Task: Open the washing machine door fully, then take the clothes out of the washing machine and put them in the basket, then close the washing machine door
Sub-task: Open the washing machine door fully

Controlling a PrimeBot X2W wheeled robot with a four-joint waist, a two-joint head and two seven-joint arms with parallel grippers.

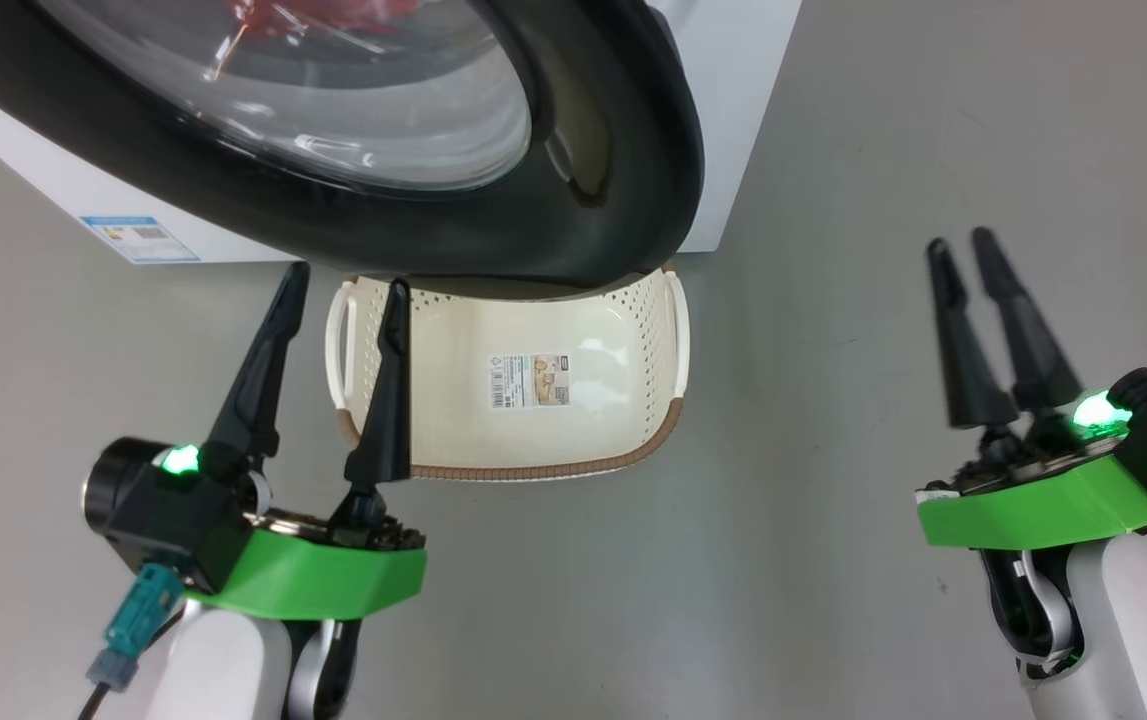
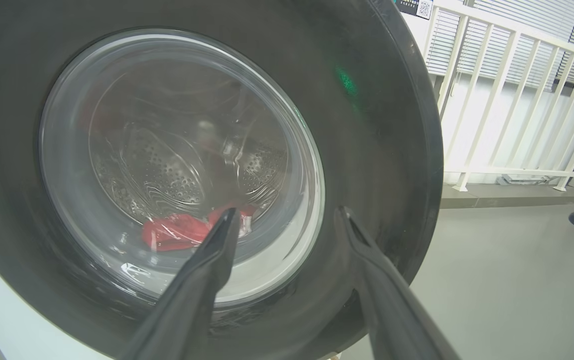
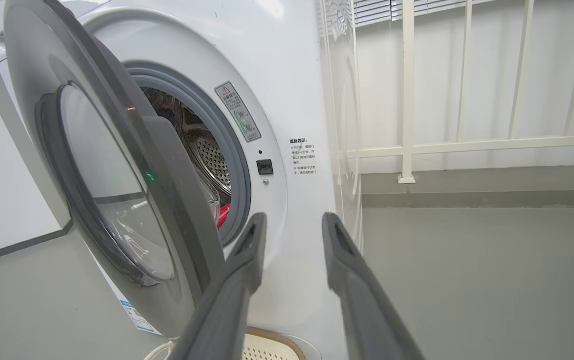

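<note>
The washing machine door (image 1: 623, 150) is hanging ajar from the washing machine (image 3: 287, 100), its black rim jutting over the cream basket (image 1: 533, 465), which is sitting on the floor against the machine's front. The red clothes (image 2: 176, 232) are lying low in the machine's drum, showing through the door glass. The left gripper (image 1: 348, 277) is hovering before the machine, fingers spread wide, gripping nothing. The right gripper (image 1: 959, 240), off the machine's right corner, is holding its fingers narrowly apart around nothing.
</note>
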